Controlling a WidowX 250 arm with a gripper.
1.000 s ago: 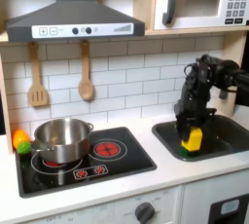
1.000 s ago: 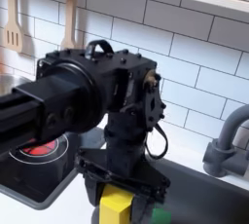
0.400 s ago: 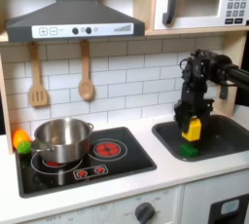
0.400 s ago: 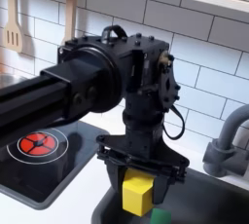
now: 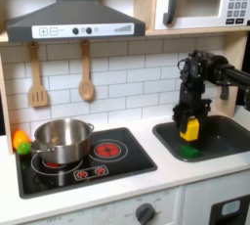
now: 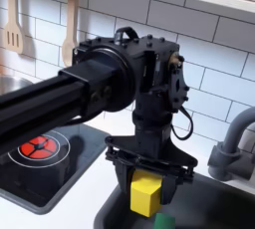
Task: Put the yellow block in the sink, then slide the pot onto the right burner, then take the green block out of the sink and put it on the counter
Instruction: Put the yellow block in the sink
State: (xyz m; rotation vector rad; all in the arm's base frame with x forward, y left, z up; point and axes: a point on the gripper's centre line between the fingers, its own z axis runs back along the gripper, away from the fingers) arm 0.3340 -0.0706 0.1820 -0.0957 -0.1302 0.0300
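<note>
Yellow block (image 5: 190, 128) pinched in the end effector (image 6: 147, 178) — hanging above the sink (image 5: 227, 137), green block (image 5: 187, 152) lying in the basin below, pot (image 5: 62, 140) sitting on the cooktop's left side in the first exterior view.

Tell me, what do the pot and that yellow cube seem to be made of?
The pot looks like polished metal: its silver wall mirrors the surroundings. The yellow block, in the gripper, looks like smooth moulded plastic, evenly coloured and slightly glossy; painted wood can't be ruled out.

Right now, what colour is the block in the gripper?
Yellow block; clearest in the second exterior view.
</note>
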